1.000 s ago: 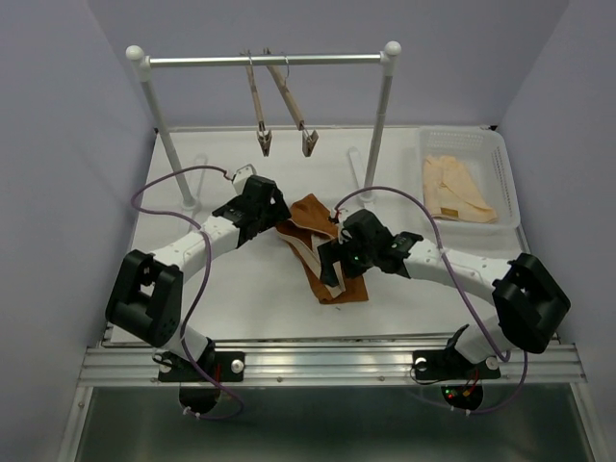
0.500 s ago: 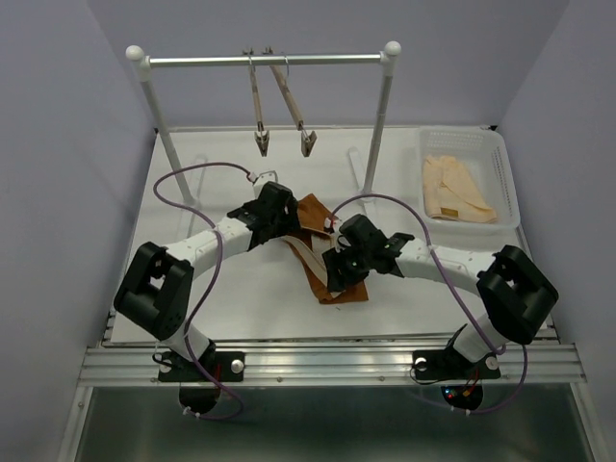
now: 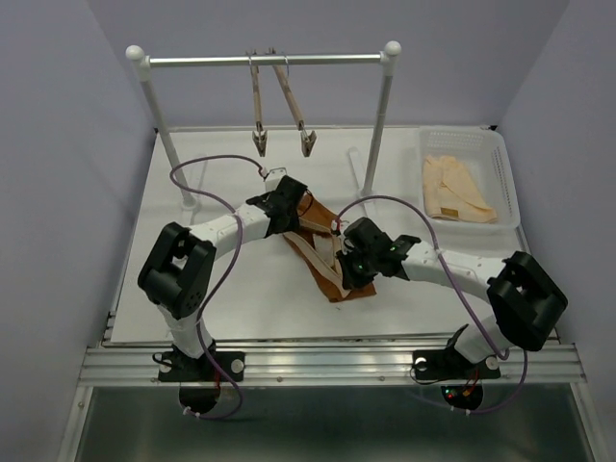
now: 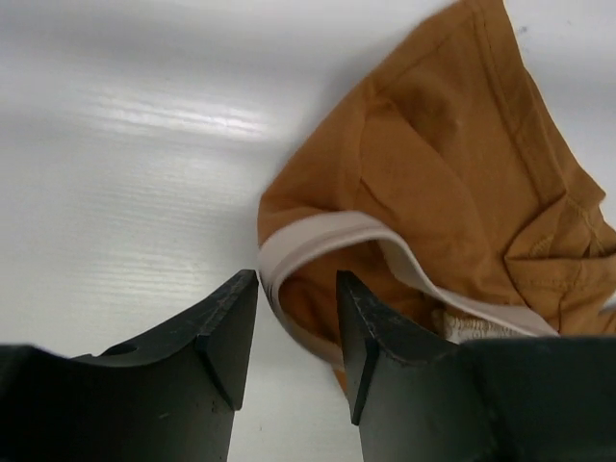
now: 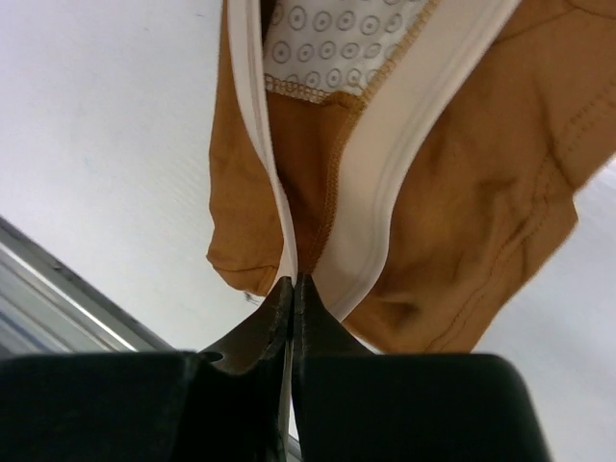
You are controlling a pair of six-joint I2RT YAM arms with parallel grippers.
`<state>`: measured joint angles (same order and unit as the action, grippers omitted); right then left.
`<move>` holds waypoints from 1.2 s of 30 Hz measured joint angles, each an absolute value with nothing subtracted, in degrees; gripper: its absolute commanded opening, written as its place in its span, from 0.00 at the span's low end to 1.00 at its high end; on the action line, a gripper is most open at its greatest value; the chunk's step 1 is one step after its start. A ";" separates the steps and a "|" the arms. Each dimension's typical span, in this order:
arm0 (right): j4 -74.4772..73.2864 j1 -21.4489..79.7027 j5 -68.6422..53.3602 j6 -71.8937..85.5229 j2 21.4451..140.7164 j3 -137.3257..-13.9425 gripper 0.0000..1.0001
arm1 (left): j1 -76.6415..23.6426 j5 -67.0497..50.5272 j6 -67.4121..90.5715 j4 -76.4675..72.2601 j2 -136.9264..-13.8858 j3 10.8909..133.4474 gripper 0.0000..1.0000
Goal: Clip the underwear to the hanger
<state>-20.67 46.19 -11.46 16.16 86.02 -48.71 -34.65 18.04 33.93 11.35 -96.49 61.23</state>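
Underwear (image 3: 320, 258) is lying bunched up mid-table, a bit toward the near edge. Right gripper (image 5: 292, 281) is pinched tight on its pale waistband (image 5: 385, 192). Left gripper (image 4: 296, 279) sits spread apart at the waistband's other fold.

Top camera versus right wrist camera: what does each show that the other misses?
Only the top view: one hanger and a second hanger hanging from the rail, cream garments in the basket, and the left tool at the far end of the underwear. Only the right wrist view: the right tool shut on the pale waistband, and a dotted white patch inside the garment. Both: the underwear lying bunched on the white table.
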 measured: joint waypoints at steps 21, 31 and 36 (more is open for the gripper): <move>-31.35 67.59 5.19 2.50 87.13 -67.75 0.04 | -27.05 24.56 50.68 16.16 -100.84 67.24 0.53; -28.34 74.61 4.08 -1.58 97.65 -68.62 0.99 | -23.18 23.86 57.34 17.41 -87.57 53.52 0.77; -25.43 73.67 4.69 0.71 90.02 -66.63 1.00 | -20.99 25.23 59.53 19.88 -80.49 52.36 0.95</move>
